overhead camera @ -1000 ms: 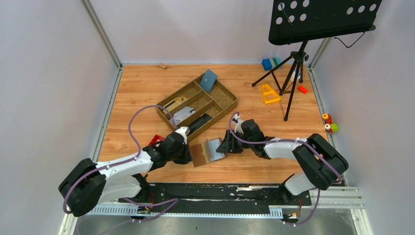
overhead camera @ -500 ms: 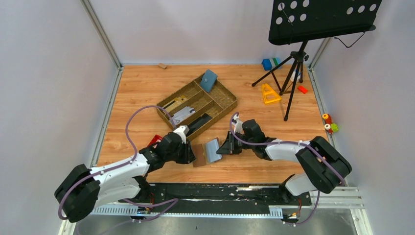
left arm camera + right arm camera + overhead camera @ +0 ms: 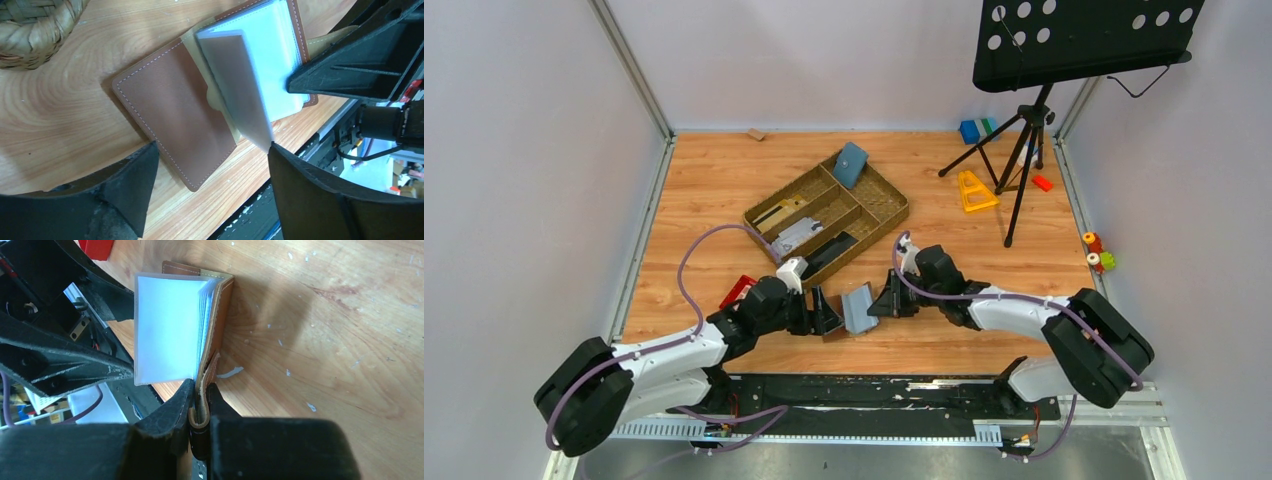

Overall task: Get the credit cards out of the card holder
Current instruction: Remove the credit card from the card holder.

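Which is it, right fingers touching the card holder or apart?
Touching. The right wrist view shows the right fingers closed on the card holder at its brown edge flap, with the leather pinched between them and no gap.

One card holder point(image 3: 857, 308), one woven tray point(image 3: 879, 200), one teal pouch point(image 3: 851, 164), one music stand point(image 3: 1074, 45)

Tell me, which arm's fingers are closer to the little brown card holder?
Right. The right fingers are pinched on the closing tab of the card holder, touching it. The left fingers stand open astride its brown cover, with no grip on it.
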You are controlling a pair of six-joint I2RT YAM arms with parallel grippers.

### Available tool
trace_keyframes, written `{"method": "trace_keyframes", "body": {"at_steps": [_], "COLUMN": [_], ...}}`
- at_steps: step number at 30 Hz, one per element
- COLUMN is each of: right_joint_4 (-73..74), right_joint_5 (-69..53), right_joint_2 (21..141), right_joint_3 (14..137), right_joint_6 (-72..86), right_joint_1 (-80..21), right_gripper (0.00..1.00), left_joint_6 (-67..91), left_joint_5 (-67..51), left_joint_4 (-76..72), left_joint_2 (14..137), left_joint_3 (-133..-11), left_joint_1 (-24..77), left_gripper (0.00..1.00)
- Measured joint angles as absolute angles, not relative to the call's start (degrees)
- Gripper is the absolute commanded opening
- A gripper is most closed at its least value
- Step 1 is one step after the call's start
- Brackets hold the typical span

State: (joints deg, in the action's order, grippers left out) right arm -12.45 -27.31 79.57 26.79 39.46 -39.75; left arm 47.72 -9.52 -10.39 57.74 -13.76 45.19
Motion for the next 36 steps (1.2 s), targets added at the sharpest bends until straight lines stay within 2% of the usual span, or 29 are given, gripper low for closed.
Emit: {"method": "trace_keyframes", "body": {"at_steps": [7, 12, 15, 20, 23, 26, 29, 31, 33, 36], "right_joint_4": [-6.52, -3.27, -2.66, -2.57, -3.01, -4.25, -5.43, -5.39, -5.3, -4.97], "right_joint_5": [-20.49, -16.05, -14.57, -13.8, -13.65, -13.54, -13.72, -13.78, -13.76, -13.56], "right_joint_2": [78.06, 77.91, 77.82, 77.56, 77.06, 76.51, 76.51, 76.53, 76.66, 76.79], "right_joint_3": [30.44, 32.88, 33.36, 33.36, 32.73, 31.66, 31.07, 30.72, 30.35, 30.24], "right_joint_6": [38.17, 37.32, 37.3, 37.41, 37.78, 38.57, 39.42, 39.55, 39.55, 39.51], "right_joint_1": [-44.38, -47.46, -48.4, -48.73, -48.73, -48.73, -48.8, -49.06, -49.3, -49.34], "right_gripper": [0.0, 0.0, 0.0, 0.01, 0.09, 0.21, 0.35, 0.39, 0.37, 0.28], "left_joint_6": [49.08, 49.15, 48.95, 47.62, 45.82, 44.42, 43.64, 43.31, 43.0, 42.46], "left_joint_5": [-9.8, -9.02, -8.4, -6.74, -5.76, -5.23, -5.13, -5.5, -5.52, -5.5], "left_joint_4": [-13.15, -13.02, -11.84, -8.38, -5.32, -3.38, -2.44, -2.24, -1.85, -1.08], "left_joint_2": [58.26, 57.21, 57.45, 60.29, 63.18, 64.71, 64.84, 64.82, 64.73, 64.16], "left_joint_3": [-13.13, -13.19, -13.91, -16.21, -18.11, -19.22, -19.35, -19.59, -20.25, -21.04], "left_joint_1": [45.17, 45.17, 45.17, 45.12, 45.01, 44.95, 44.97, 45.01, 45.01, 45.01], "left_gripper": [0.95, 0.94, 0.85, 0.52, 0.38, 0.26, 0.24, 0.24, 0.25, 0.25]}}
